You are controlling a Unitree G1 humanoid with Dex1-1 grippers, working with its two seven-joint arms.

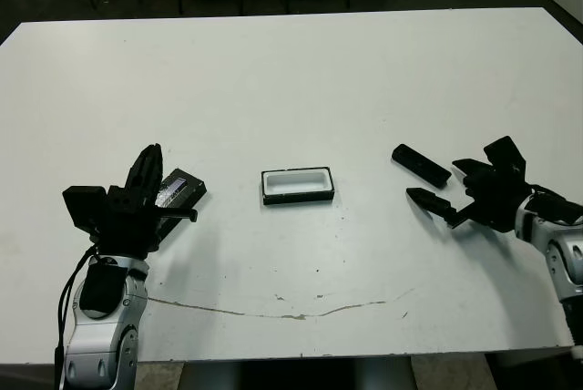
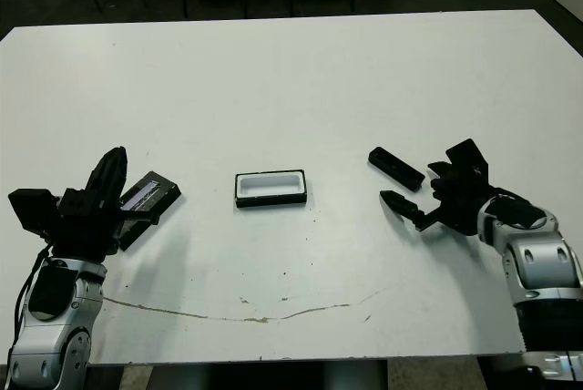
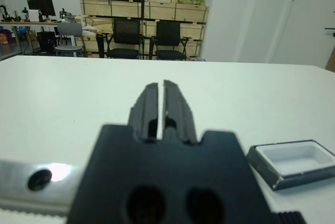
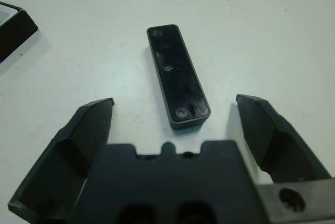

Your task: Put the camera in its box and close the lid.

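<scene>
White table (image 1: 301,71) fills the view, chairs beyond it. At its left edge the left gripper (image 3: 160,90), fingers pressed together, sits just beside the lid (image 1: 178,189); a careless sweep could shove it. Box (image 1: 297,184) lies open mid-table. Rightward, the camera (image 4: 177,73) lies flat just ahead of the right gripper (image 4: 175,110), fingers spread; a skewed closing might skid it away.
</scene>
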